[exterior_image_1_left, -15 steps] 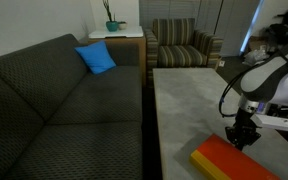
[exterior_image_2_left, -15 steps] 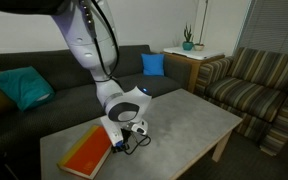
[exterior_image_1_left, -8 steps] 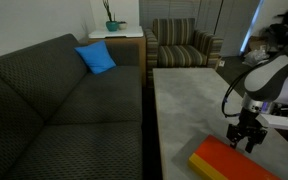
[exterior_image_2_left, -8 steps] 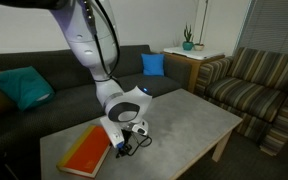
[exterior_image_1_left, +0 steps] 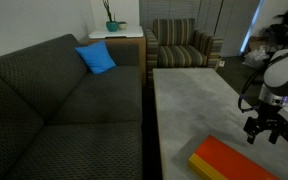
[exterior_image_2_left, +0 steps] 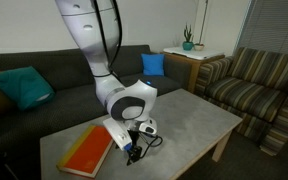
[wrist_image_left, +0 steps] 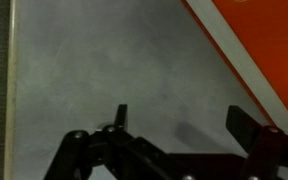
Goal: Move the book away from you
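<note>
The book (exterior_image_1_left: pixel 227 160) lies flat on the grey table (exterior_image_1_left: pixel 184 95), orange-red on top with a yellow edge facing the sofa. It also shows on the table's near left part in an exterior view, book (exterior_image_2_left: pixel 87 150). My gripper (exterior_image_1_left: pixel 262 130) hangs just beside the book's far end, apart from it, low over the tabletop; in an exterior view the gripper (exterior_image_2_left: pixel 134 149) is right of the book. In the wrist view the gripper (wrist_image_left: pixel 184 120) stands open over bare table, with the book (wrist_image_left: pixel 256 42) at the upper right, clear of the fingers.
A dark sofa (exterior_image_1_left: pixel 64 110) runs along one long side of the table, with a blue cushion (exterior_image_1_left: pixel 96 58) and a teal cushion (exterior_image_2_left: pixel 24 85). A striped armchair (exterior_image_1_left: pixel 182 45) stands beyond the table's far end. A side table with a plant (exterior_image_1_left: pixel 112 30) stands by the sofa.
The jaws have opened and let go of the book's edge. The gripper has drawn sideways off the book, which stays flat on the table.
</note>
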Motion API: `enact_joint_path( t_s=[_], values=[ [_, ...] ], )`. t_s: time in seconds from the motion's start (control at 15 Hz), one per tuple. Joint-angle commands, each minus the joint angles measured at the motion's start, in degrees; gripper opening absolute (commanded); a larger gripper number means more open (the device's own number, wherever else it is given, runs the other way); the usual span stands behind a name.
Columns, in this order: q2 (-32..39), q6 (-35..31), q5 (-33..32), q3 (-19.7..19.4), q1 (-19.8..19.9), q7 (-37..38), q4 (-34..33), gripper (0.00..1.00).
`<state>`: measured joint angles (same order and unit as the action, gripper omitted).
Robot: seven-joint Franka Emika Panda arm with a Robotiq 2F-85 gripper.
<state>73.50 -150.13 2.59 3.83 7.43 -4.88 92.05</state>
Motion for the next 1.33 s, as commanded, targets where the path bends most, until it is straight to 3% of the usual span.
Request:
enact_joint_path(
  t_s=[0.0, 1.0, 1.07, 1.13, 1.27],
  values=[
    [-6.3, -3.1, -0.6, -1.4, 0.2, -1.1, 8.5, 1.00],
    [-22.4, -6.9, -0.4, -0.1, 3.0, -5.6, 26.7, 1.00],
    [-23.1, -6.5, -0.3, 0.4, 3.5, -6.3, 27.5, 1.00],
    [-19.6, -5.5, -0.2, -1.0, 1.5, -3.9, 23.0, 1.00],
    [-21.0, -5.5, -0.2, -0.6, 1.9, -4.5, 24.6, 1.00]
  ],
)
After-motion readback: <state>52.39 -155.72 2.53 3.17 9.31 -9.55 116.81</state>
